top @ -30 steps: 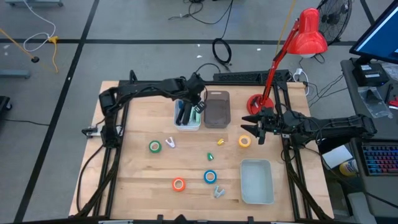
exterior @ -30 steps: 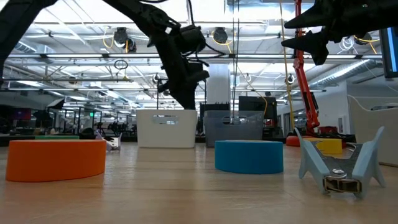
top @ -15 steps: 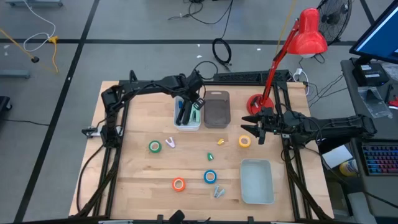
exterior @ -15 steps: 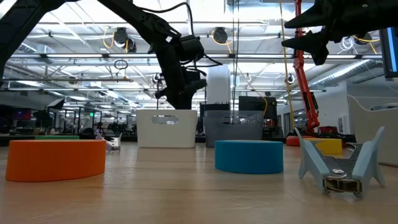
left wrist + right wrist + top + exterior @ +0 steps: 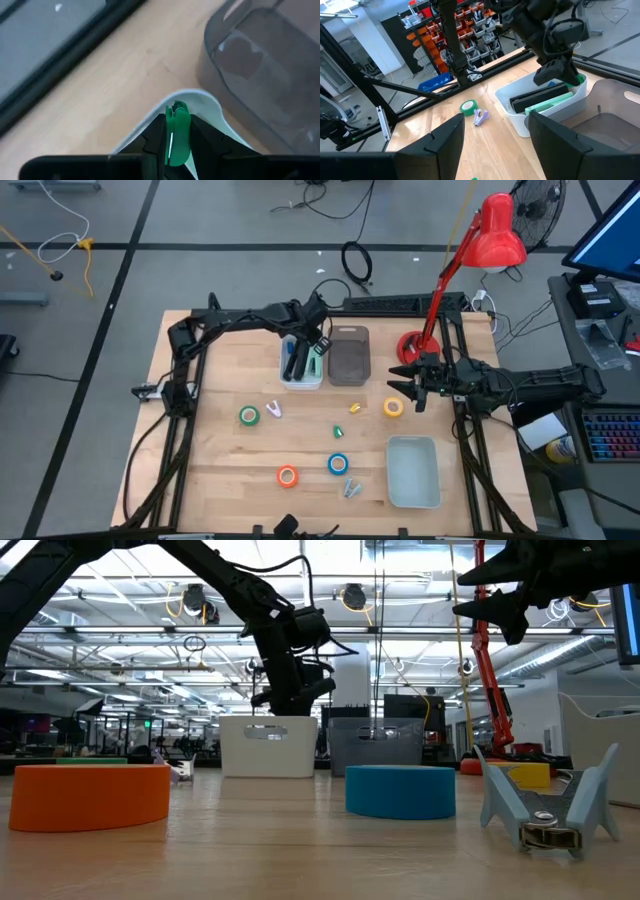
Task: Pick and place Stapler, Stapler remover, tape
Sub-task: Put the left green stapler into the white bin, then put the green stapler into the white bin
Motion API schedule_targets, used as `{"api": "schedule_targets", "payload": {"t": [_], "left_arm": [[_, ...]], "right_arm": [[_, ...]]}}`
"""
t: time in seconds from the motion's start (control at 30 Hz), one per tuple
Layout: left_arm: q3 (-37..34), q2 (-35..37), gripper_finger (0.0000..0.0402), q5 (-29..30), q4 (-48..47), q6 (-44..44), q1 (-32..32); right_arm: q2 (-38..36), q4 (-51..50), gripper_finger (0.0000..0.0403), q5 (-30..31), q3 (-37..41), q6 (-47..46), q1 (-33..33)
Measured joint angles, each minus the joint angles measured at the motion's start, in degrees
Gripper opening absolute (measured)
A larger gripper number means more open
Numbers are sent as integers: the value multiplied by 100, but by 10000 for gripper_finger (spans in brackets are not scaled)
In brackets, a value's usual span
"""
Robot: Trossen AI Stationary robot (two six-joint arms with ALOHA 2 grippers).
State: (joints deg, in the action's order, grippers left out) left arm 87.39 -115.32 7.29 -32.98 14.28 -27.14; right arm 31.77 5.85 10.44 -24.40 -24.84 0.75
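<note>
Pale wood table, carrying the following.

White bin, far centre: holds a dark stapler and a light green stapler lying side by side. Left gripper is over the bin's corner nearest the grey bin, clenched on a green stapler; the left wrist view shows it pinched upright between the fingers, above the bin rim.

Grey bin: translucent, just beside the white bin on its right.

Clear tray: near right part of the table.

Tape, four rolls, all flat on the wood. Green tape on the left side, with a small lilac remover just beside it. Yellow tape on the right, directly beneath the right gripper. Blue tape and orange tape near the front edge, close together. A grey remover lies just in front of the blue roll, prongs up in the low view.

A small green bit and a small yellow one lie mid-table; cannot tell what they are.

Right gripper: raised, fingers spread wide, holding nothing.

Red lamp: base at the far right corner.
</note>
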Motion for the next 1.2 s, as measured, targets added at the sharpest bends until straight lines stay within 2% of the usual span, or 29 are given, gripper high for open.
{"api": "schedule_targets", "payload": {"t": [0.7, 0.8, 1.07, 1.2], "left_arm": [[-4, -102, 75, -109, 23, 39, -10], [-4, -102, 93, -117, 25, -28, -10], [-4, -79, 184, -129, 20, 86, -36], [106, -36, 217, -134, -89, 105, -90]], "right_arm": [[0, 9, 212, -2, -2, 0, 0], [0, 9, 212, -2, -1, 0, 0], [0, 11, 212, -4, 0, 0, 0], [0, 11, 212, -20, -2, 0, 0]]}}
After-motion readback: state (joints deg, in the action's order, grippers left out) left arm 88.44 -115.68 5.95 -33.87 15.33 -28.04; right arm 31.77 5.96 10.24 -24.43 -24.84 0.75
